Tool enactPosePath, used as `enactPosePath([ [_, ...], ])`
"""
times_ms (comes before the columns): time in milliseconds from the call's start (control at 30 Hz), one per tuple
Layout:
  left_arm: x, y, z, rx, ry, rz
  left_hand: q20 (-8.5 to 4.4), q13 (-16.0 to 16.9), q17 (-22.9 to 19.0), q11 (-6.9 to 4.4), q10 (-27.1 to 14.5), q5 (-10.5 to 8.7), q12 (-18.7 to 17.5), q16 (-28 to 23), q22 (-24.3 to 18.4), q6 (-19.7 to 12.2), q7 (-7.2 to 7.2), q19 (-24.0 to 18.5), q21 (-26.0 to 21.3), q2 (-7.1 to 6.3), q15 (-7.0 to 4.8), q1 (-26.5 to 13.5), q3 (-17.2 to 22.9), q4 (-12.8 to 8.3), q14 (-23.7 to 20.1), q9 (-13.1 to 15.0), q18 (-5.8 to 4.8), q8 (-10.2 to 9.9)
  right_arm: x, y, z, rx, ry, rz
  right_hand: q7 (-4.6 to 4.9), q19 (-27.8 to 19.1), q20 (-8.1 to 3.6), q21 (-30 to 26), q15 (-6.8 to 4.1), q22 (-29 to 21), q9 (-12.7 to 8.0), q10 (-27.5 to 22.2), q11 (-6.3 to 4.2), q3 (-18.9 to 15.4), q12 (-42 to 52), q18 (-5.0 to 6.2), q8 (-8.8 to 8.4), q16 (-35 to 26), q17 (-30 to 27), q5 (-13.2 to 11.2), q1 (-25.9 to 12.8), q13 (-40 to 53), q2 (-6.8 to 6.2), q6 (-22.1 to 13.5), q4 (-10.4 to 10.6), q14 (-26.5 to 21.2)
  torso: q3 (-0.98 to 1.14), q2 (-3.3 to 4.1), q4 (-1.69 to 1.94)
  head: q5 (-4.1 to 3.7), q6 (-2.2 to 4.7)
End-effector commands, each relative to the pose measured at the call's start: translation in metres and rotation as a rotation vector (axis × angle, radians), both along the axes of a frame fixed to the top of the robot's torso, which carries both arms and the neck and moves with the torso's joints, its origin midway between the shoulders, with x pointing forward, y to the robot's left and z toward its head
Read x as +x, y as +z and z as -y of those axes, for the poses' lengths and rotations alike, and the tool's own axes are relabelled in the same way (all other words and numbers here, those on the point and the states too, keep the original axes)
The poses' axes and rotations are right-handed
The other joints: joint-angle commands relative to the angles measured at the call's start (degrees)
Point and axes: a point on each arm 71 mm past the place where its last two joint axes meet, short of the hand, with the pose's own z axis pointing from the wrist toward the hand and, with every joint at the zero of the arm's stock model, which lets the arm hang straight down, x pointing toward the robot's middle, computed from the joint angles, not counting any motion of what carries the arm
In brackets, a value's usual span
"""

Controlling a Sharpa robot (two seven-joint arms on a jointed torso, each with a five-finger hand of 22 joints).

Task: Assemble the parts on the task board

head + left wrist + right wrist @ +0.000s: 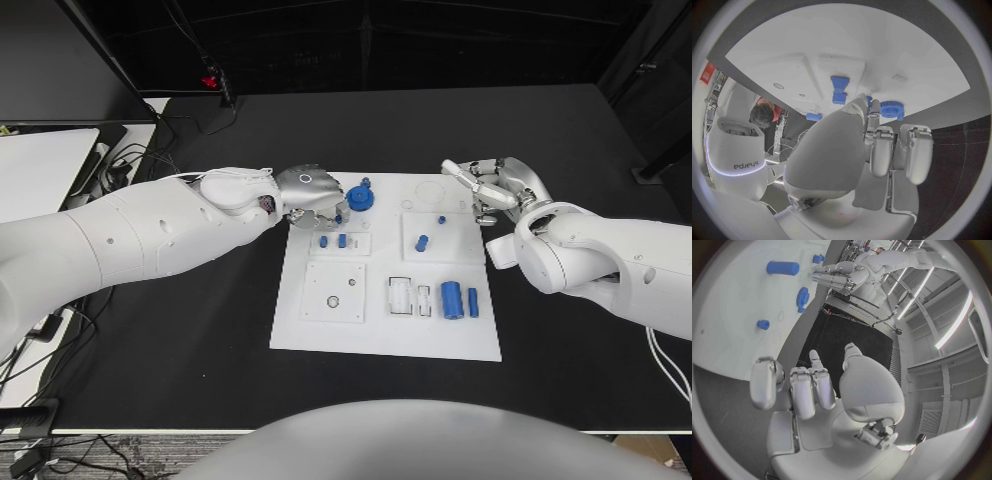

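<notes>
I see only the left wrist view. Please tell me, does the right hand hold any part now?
Observer: No. The right hand holds nothing; its fingers are apart, at the far right corner of the task board.
Operator: And what lies on the near side of the board?
Observer: A blue cylinder lies there towards the right edge, with a thinner blue piece beside it.

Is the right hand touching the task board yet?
Apart. In the right wrist view the right hand hangs with open fingers over the black table, and its leftmost fingertip shows in front of the task board's corner. It holds nothing.
</notes>
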Motion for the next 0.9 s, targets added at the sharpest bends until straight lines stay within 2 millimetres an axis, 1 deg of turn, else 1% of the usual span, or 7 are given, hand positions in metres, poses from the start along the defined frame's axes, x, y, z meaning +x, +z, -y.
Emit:
enactPosePath([
  [33, -0.0003, -0.0032, -0.0012, 0.022, 0.000, -0.022, -0.48, 0.1, 15.1, 0.32, 0.0, -0.21, -0.5, 0.0, 15.1, 0.0, 0.30, 6.0, 0.2, -0.08, -0.17, -0.4, 0.3, 0.0, 6.0, 0.0, -0.84, -0.1, 0.0001, 0.0009, -0.0011, 0.003, 0.005, 0.005, -0.10, 0.0, 0.51, -0.1, 0.20, 10.7, 0.0, 3.9, 0.41, -0.3, -0.1, 1.10, 0.15, 0.1, 15.1, 0.4, 0.1, 13.3, 0.48, 0.5, 0.0, 6.0, -0.01, 0.00, -0.03, 0.07, -0.01],
  [233, 0.0010, -0.0042, -0.0018, 0.032, 0.016, -0.033, -0.36, 0.0, 15.1, 0.67, -0.8, -0.29, -1.5, 0.0, 15.1, -1.4, 0.62, 6.0, 0.2, -0.71, 0.10, -0.8, 0.5, 0.0, 6.0, -0.4, -0.84, -1.0, 0.0000, 0.0006, -0.0013, 0.004, 0.006, 0.004, -0.10, 0.0, 0.51, -0.1, 0.20, 10.7, 0.0, 3.9, 0.41, -0.3, -0.1, 1.10, 0.15, 0.1, 15.1, 0.4, 0.1, 13.3, 0.48, 0.5, 0.0, 6.0, -0.01, 0.00, -0.03, 0.05, -0.01],
  [367, 0.0017, -0.0047, -0.0021, 0.038, 0.023, -0.038, -0.19, 0.1, 15.1, 0.91, -1.7, -0.25, -2.4, 0.0, 15.1, -3.3, -0.08, 6.0, 0.2, -1.39, 0.31, -1.5, 0.5, 0.0, 6.0, -1.0, -0.84, -2.0, -0.0002, 0.0005, -0.0013, 0.004, 0.006, 0.004, -0.10, 0.0, 0.51, -0.1, 0.20, 10.7, 0.0, 3.9, 0.41, -0.3, -0.1, 1.10, 0.15, 0.1, 15.1, 0.4, 0.1, 13.3, 0.48, 0.5, 0.0, 6.0, 0.01, 0.01, -0.07, 0.16, -0.01],
  [433, 0.0019, -0.0045, -0.0023, 0.036, 0.027, -0.035, -0.06, 0.1, 15.1, 1.22, -1.9, -0.28, -2.6, 0.0, 15.1, -4.2, -0.85, 6.0, 0.2, -1.60, 0.52, -1.8, 0.6, 0.0, 6.0, -1.2, -0.84, -2.4, -0.0003, 0.0004, -0.0012, 0.004, 0.006, 0.003, -0.08, 0.1, 0.52, -0.1, 0.22, 10.7, 0.0, 4.0, 0.43, -0.4, 0.0, 1.08, 0.16, 0.1, 15.1, 0.4, 0.2, 13.3, 0.55, 0.5, 0.0, 6.0, 0.00, 0.02, -0.09, 0.14, -0.01],
  [533, 0.0027, -0.0039, -0.0030, 0.031, 0.034, -0.026, 0.15, 0.1, 15.1, 1.51, -2.2, -0.34, -3.0, 0.0, 15.1, -6.0, -1.32, 6.0, 0.2, -2.05, 0.80, -2.3, 0.6, 0.0, 6.0, -1.7, -0.84, -3.1, -0.0003, 0.0003, -0.0012, 0.004, 0.006, 0.003, -0.08, 0.1, 0.52, -0.1, 0.22, 10.7, 0.0, 4.0, 0.43, -0.4, 0.0, 1.08, 0.16, 0.1, 15.1, 0.4, 0.2, 13.3, 0.55, 0.5, 0.0, 6.0, 0.01, 0.00, -0.02, 0.05, -0.01],
  [800, 0.0038, -0.0010, -0.0051, 0.004, 0.046, 0.010, 0.39, 0.2, 15.1, 1.65, -2.1, -0.26, -3.1, 0.0, 15.1, -8.6, -2.21, 6.0, 0.2, -2.51, 0.94, -2.9, 0.7, -0.1, 6.0, -2.2, -0.84, -3.4, -0.0004, 0.0002, -0.0014, 0.004, 0.007, 0.001, -0.08, 0.1, 0.53, -0.1, 0.22, 10.7, 0.0, 4.0, 0.43, -0.4, 0.0, 1.08, 0.18, 0.1, 15.1, 0.4, 0.2, 13.3, 0.57, 0.6, 0.0, 6.0, -0.01, 0.01, -0.02, 0.01, -0.01],
  [900, 0.0041, 0.0002, -0.0061, -0.007, 0.051, 0.025, 0.45, 0.2, 15.1, 1.67, -2.1, -0.14, -3.2, 0.0, 15.1, -10.1, -3.28, 6.0, 0.2, -2.62, 0.96, -3.2, 0.8, -0.1, 6.0, -2.4, -0.84, -3.4, -0.0005, 0.0000, -0.0015, 0.004, 0.009, -0.001, -0.09, 0.1, 0.55, -0.1, 0.25, 10.7, 0.1, 4.0, 0.47, -0.5, 0.0, 1.09, 0.33, 0.1, 15.1, 0.4, 0.3, 13.4, 0.67, 0.9, 0.0, 6.0, 0.01, 0.04, -0.05, 0.10, -0.01],
])
